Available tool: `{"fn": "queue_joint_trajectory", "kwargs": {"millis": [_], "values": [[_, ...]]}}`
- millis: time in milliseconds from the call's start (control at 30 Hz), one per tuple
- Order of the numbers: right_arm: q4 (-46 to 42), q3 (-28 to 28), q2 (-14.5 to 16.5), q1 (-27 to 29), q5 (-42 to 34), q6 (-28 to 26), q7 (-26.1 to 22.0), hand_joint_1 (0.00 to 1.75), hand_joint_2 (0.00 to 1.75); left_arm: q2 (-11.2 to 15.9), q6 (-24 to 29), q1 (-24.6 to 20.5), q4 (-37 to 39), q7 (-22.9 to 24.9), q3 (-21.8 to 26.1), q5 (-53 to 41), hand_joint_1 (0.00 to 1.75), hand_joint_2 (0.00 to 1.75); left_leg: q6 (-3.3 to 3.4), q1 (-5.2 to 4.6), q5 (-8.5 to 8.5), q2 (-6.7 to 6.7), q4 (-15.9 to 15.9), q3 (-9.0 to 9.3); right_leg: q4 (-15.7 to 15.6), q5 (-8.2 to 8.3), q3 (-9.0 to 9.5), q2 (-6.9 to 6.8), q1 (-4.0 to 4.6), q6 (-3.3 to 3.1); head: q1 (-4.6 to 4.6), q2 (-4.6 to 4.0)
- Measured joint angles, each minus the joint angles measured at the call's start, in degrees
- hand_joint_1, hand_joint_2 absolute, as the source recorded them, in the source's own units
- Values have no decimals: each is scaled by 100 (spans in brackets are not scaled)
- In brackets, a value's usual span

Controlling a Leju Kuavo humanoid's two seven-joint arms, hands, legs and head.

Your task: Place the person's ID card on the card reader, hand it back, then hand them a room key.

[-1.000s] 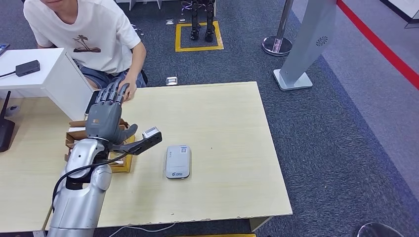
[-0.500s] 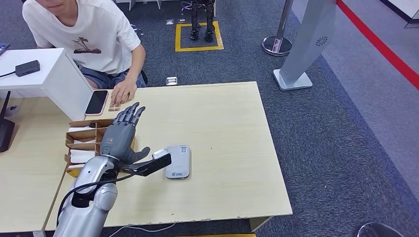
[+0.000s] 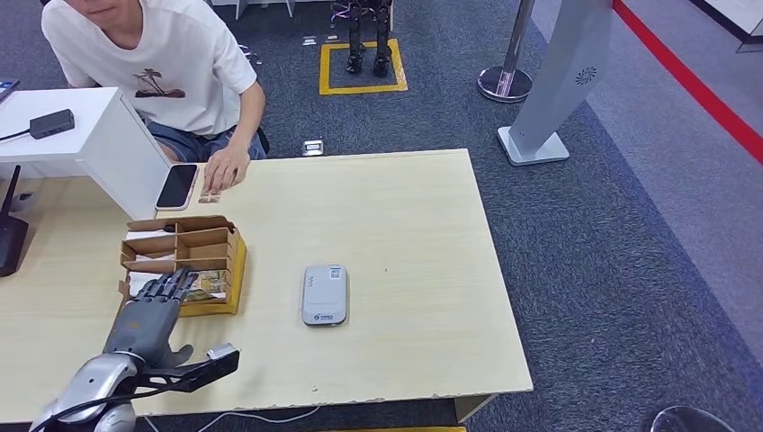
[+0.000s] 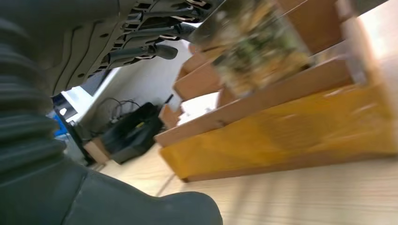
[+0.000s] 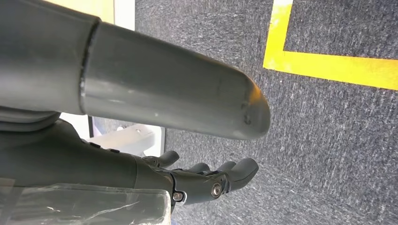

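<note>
My left hand (image 3: pixel 148 315), fingers spread and empty, hovers at the near edge of the cardboard organiser (image 3: pixel 184 261) on the bench (image 3: pixel 405 225); the card reader (image 3: pixel 324 294) lies rightward, lengthwise away from me

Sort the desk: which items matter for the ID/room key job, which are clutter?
Job:
card reader
cardboard organizer with cards
small card by the person's hand
left hand

Clutter:
phone
black router
white stand
black box
</note>
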Motion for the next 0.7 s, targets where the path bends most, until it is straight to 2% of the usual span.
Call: {"fn": "queue_joint_trajectory", "kwargs": {"millis": [100, 200, 700], "values": [[0, -18, 0, 2, 1, 2, 0, 0, 0, 146, -52, 86, -136, 38, 92, -27, 0, 175, 0, -1, 0, -1, 1, 0, 0, 1, 1, -1, -1, 0, 0, 0], [0, -23, 0, 2, 8, 8, -5, 0, 0, 179, -48, 121, -208, 74, 131, -72, 0, 175, 0, -2, 0, -1, 1, 0, 0, 1, 2, -1, -2, 0, 1, 0], [0, -24, 0, -24, 16, 17, -22, 0, 0, 4, 141, 118, -223, 75, 134, -273, 0, 175, 0, -1, 0, 0, 3, 2, 0, 1, 1, -1, -1, 0, 0, 0]]}}
